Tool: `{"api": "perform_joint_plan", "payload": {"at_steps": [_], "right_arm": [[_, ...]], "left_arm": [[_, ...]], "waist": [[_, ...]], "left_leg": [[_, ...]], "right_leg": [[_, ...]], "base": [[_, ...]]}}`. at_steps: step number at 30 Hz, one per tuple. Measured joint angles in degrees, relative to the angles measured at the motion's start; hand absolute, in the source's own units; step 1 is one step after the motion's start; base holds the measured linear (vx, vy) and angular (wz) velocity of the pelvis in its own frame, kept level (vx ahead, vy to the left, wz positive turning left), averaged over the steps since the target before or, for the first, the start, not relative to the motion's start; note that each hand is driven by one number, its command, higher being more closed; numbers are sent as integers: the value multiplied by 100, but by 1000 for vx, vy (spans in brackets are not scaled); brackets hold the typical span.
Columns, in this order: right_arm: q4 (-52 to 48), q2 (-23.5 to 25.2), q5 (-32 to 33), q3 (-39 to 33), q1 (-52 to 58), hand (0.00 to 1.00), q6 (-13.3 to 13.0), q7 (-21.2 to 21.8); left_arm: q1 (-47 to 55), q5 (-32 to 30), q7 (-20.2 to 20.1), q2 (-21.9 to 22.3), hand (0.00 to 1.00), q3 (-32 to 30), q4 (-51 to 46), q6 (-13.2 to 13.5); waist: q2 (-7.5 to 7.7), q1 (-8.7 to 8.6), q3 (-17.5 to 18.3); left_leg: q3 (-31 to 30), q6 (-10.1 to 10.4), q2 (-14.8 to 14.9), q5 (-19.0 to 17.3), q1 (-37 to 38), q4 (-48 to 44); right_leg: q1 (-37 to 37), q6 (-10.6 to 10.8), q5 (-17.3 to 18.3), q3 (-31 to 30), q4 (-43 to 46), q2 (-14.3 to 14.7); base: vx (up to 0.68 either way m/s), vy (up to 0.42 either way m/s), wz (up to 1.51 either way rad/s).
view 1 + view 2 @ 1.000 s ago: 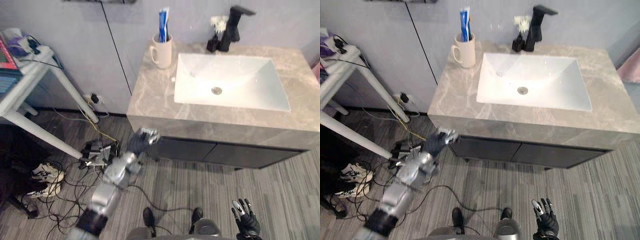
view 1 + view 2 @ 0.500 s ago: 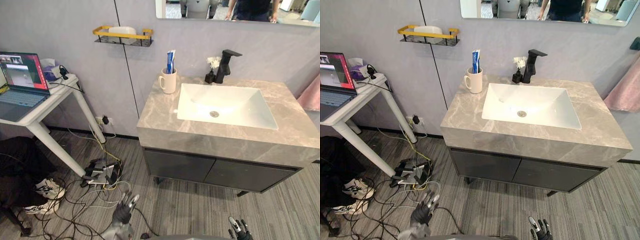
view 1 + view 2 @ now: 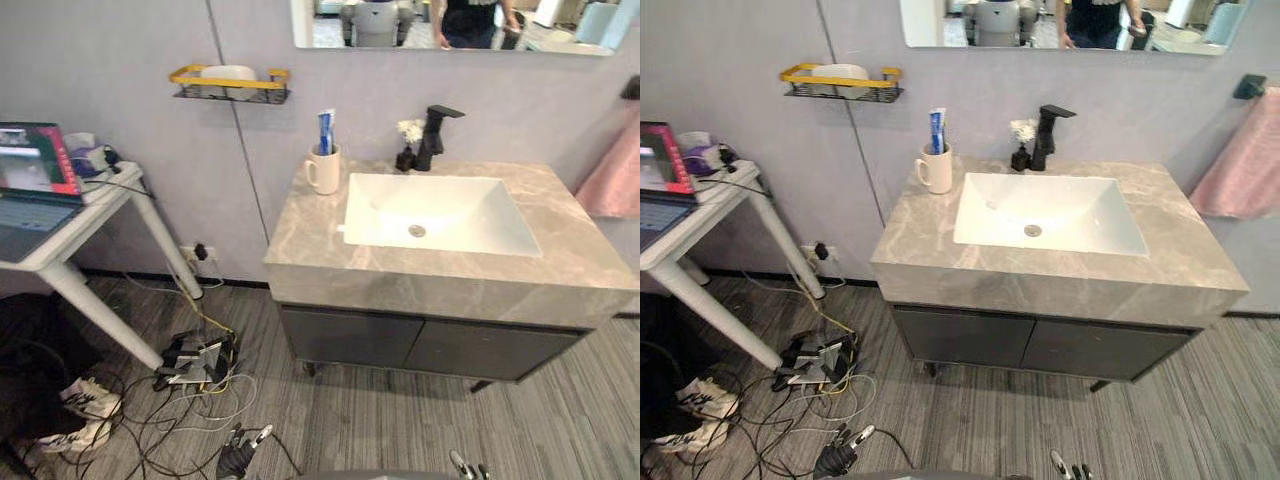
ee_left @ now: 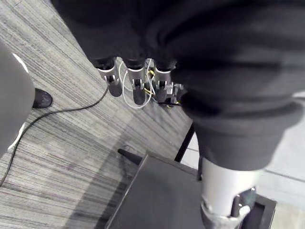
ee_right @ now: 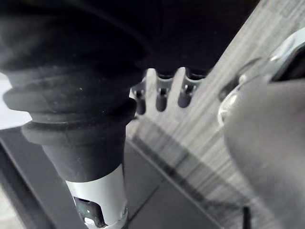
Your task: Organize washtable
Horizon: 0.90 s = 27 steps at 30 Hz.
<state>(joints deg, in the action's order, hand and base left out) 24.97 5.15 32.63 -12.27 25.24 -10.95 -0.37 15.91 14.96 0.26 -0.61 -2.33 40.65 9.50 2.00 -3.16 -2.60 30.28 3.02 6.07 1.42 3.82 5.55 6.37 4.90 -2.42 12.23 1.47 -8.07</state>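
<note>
Left hand [image 3: 238,460] dropped away from grey marble desk [image 3: 300,230]; fingers straight, empty; right hand [image 5: 161,95] likewise loose, empty; tidying looks done; any next move needs fresh reach up.

Veined grey-beige marble across the worktop [image 3: 300,215], plain white in the basin [image 3: 460,210]. At 11 o'clock of the basin, cream mug [image 3: 323,172] with blue-and-white tube [image 3: 326,130]; at 12 o'clock, matt black tap [image 3: 433,135]. Yellow-railed black shelf [image 3: 228,82]; pink towel [image 3: 612,165]; dark grey cabinet doors [image 3: 400,345]; grey-striped floor [image 3: 400,420].
</note>
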Motion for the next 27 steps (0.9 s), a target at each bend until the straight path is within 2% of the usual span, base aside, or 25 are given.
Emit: {"api": "perform_joint_plan", "payload": {"at_steps": [2, 3, 4, 5, 6, 7, 8, 9, 10, 11, 12, 13, 14, 15, 16, 18, 20, 22, 23, 24, 25, 26, 27], "right_arm": [[-147, -45, -193, 146, -165, 0, -7, -53], [-80, -64, -254, 209, -278, 0, -5, -63], [29, -69, -314, 213, -362, 0, -27, -62], [145, -75, -369, 234, -420, 0, -41, -64], [311, -216, -440, 161, -662, 0, -53, -69], [551, -349, -517, 133, -881, 0, -64, -77], [662, -386, -545, 136, -911, 0, -68, -78], [902, -416, -640, 161, -930, 0, -45, -77], [1019, -412, -647, 173, -980, 0, -32, -80], [1153, -411, -697, 307, -1151, 0, 8, -85], [1159, -454, -775, 450, -1297, 0, 3, -68], [1159, -454, -810, 457, -1329, 0, -1, -65], [1158, -462, -843, 503, -1301, 0, 0, -63], [1160, -498, -846, 519, -1267, 0, 0, -63], [1143, -566, -844, 526, -1175, 0, -1, -60], [1104, -650, -809, 500, -990, 0, -1, -58], [967, -623, -726, 415, -785, 0, -2, -59], [943, -532, -606, 387, -703, 0, -17, -71], [949, -524, -575, 396, -708, 0, -17, -72], [958, -522, -515, 417, -727, 0, -20, -73], [954, -529, -481, 418, -765, 0, -56, -76], [958, -555, -443, 423, -796, 0, -83, -72], [990, -598, -371, 364, -913, 0, -132, -73]], "left_arm": [[-226, -13, -1, -90, 0, 96, -133, 25], [-376, -14, -12, -232, 0, 161, -195, 37], [-539, -8, -11, -344, 0, 102, -237, 30], [-624, 5, -16, -377, 0, 26, -239, 30], [-680, 22, -29, -231, 0, -146, -348, 66], [-649, 50, -18, -58, 0, -299, -461, 151], [-660, 110, 4, -53, 0, -297, -456, 132], [-657, 261, 0, -41, 0, -274, -529, 118], [-625, 318, 6, -28, 0, -283, -599, 122], [-556, 451, 29, -27, 0, -365, -699, 140], [-530, 540, 60, 75, 0, -477, -685, 102], [-513, 588, 85, 124, 0, -516, -670, 95], [-493, 670, 104, 212, 0, -600, -659, 97], [-498, 692, 107, 281, 0, -627, -642, 97], [-520, 712, 113, 419, 0, -632, -630, 98], [-540, 812, 118, 409, 0, -561, -606, 94], [-550, 922, 128, 386, 0, -587, -564, 95], [-561, 924, 136, 366, 0, -731, -505, 90], [-562, 948, 146, 366, 0, -732, -504, 90], [-508, 1073, 207, 349, 0, -754, -505, 92], [-361, 1212, 262, 344, 0, -757, -509, 98], [-333, 1275, 279, 387, 0, -751, -511, 111], [-276, 1349, 296, 398, 0, -653, -512, 106]], "waist": [[30, -95, -52], [214, -220, -98], [415, -277, -164], [477, -317, -193], [325, -219, -225], [228, -284, -340], [217, -331, -321], [207, -279, -308], [228, -219, -287], [292, -117, -246], [275, -90, -232], [203, -78, -251], [141, -94, -279], [163, -91, -295], [56, -107, -290], [-76, -138, -319], [-87, -177, -309], [47, -242, -401], [90, -232, -451], [71, -202, -539], [97, -162, -608], [61, -98, -667], [-124, 43, -779]], "left_leg": [[517, 20, 166, 54, -127, -123], [845, 52, 251, -104, -155, -438], [1027, 112, 388, -439, -204, -997], [1092, 36, 417, -522, -256, -1174], [1137, -194, 221, -570, -272, -704], [1659, -183, 250, -390, -69, -563], [1776, -230, 305, -470, -64, -712], [1943, -191, 381, -572, -4, -920], [2119, -133, 411, -614, -3, -1023], [2521, -93, 475, -650, -30, -1237], [2826, -92, 608, -651, -24, -1449], [2918, -92, 710, -650, -18, -1598], [3084, -53, 941, -685, -23, -2151], [3097, 68, 994, -788, -3, -2234], [3088, 112, 1035, -813, 6, -2116], [3162, 113, 1108, -756, 78, -1783], [3208, 189, 1110, -714, 314, -1737], [3273, 180, 1197, -746, 505, -2015], [3116, 124, 1284, -780, 504, -2244], [2353, -22, 1523, -851, 375, -2914], [1060, -247, 1602, -1072, 113, -3556], [410, -167, 1467, -1341, 21, -3650], [-663, -91, 1072, -1623, -31, -3590]], "right_leg": [[228, -256, 149, 551, -65, -48], [351, -729, -89, 1168, 94, -220], [402, -1181, -443, 1398, 240, -228], [379, -1496, -648, 1229, 47, -110], [415, -1947, -873, 1143, -173, 108], [595, -1693, 461, 2004, 1421, -193], [549, -1490, 750, 2289, 1916, -364], [320, -1164, 1049, 2770, 2211, -582], [216, -1112, 1029, 2969, 2157, -660], [176, -845, 961, 3024, 1679, -547], [30, -676, 734, 2913, 975, -217], [-70, -683, 539, 2803, 571, -29], [-358, -750, 244, 2566, -82, 221], [-432, -744, 218, 2487, -191, 267], [-539, -746, 204, 2377, -287, 358], [-762, -741, 208, 2198, -365, 552], [-899, -722, 220, 2061, -397, 596], [-915, -701, 235, 1753, -366, 635], [-922, -703, 236, 1613, -359, 655], [-956, -717, 235, 1297, -339, 751], [-1041, -770, 248, 894, -315, 784], [-1020, -794, 265, 651, -253, 822], [-994, -848, 303, 167, -111, 865]], "base": [[58, -26, -146], [113, -60, -140], [103, -78, -139], [-31, -40, -175], [-121, 16, -199], [-116, 32, -181], [24, -4, -118], [116, -40, -72], [180, -91, -136], [137, -169, -170], [108, -206, -161], [68, -248, -128], [30, -152, -82], [7, -97, -78], [-13, 9, -47], [-13, 61, -54], [-13, 67, -43], [-87, 118, -61], [-103, 87, -104], [-95, 46, -136], [-80, 80, -154], [-81, 179, -195], [-87, 249, -221]]}}
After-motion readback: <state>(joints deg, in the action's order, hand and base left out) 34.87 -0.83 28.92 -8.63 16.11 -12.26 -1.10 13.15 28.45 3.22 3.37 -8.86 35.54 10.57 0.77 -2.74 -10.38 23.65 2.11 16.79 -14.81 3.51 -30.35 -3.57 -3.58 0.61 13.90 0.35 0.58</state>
